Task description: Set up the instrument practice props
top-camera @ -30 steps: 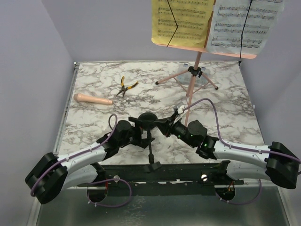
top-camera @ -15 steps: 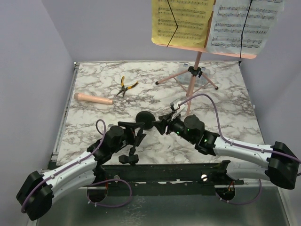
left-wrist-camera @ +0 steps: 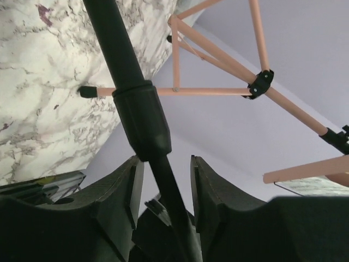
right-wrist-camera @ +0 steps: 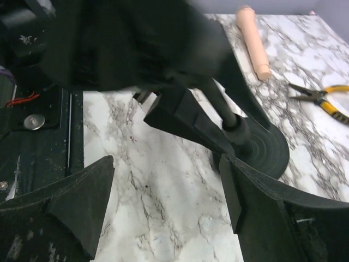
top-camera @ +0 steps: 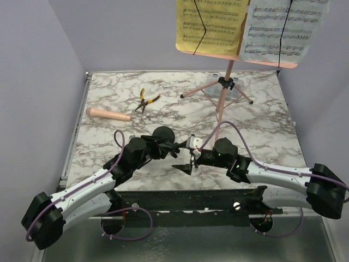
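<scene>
Nearest the camera, the left arm [top-camera: 87, 188] had its jaws partway apart on either side of the pole of the short black round-based mic stand [right-wrist-camera: 262, 147]. The wrist view showed a sliver of gap on at least one side, so they were straddling the pole rather than properly clamped on it, as far as I could see. The stand was at the front middle of the white-and-grey marbled worktop [top-camera: 262, 131], with its pole tilted toward that arm. Just right of the mic stand, the right arm [top-camera: 272, 174] had its jaws spread wide, holding nothing. Beyond the mic stand and off to its left, the pink-beige microphone [top-camera: 108, 114] lay flat on its side. A bit further back, slightly left of the mic stand, were the yellow-handled pliers [top-camera: 146, 100]. Farthest from the mic stand, back and to its right, the pink tripod music stand [top-camera: 221, 101] stood upright. It carried the yellow music sheet [top-camera: 211, 24] and the white music sheet [top-camera: 283, 30] side by side.
</scene>
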Robot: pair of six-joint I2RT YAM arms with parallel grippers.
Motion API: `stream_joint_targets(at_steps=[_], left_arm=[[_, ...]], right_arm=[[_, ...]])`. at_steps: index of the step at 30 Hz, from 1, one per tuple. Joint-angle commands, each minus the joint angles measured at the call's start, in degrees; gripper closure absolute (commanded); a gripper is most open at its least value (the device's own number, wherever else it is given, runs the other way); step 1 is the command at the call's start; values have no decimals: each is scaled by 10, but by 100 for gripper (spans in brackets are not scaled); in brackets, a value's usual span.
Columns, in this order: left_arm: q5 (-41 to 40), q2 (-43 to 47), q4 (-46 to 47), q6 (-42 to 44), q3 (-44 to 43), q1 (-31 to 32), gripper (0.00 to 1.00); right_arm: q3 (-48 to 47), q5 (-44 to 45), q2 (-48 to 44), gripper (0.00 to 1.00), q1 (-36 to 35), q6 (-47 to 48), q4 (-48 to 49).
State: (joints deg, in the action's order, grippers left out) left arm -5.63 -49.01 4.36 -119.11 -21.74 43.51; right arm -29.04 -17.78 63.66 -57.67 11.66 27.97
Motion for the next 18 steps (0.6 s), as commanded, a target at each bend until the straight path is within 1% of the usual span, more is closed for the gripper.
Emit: stream_joint_targets(at_steps=[1, 3, 4, 6, 10, 12, 16, 18], left_arm=[[17, -17, 6, -147, -18, 0, 56], [19, -21, 6, -151, -17, -1, 56], [21, -23, 6, -152, -17, -1, 56], [23, -25, 6, -153, -17, -1, 56], [25, -29, 6, -153, -17, -1, 59], [25, -31, 7, -151, -16, -1, 60], [28, -35, 10, -152, -16, -1, 63], [30, -39, 13, -153, -19, -1, 64]], right_arm=[[-23, -71, 65, 15, -7, 40, 138], [-27, -42, 94, 16, -8, 9, 216], [-29, -8, 107, 17, -8, -12, 248], [-39, 32, 125, 20, -8, -57, 286], [-57, 95, 142, 32, -8, -124, 275], [-56, 135, 143, 35, -8, -165, 269], [-57, 175, 138, 37, -8, -200, 272], [-70, 199, 141, 37, -8, -199, 265]])
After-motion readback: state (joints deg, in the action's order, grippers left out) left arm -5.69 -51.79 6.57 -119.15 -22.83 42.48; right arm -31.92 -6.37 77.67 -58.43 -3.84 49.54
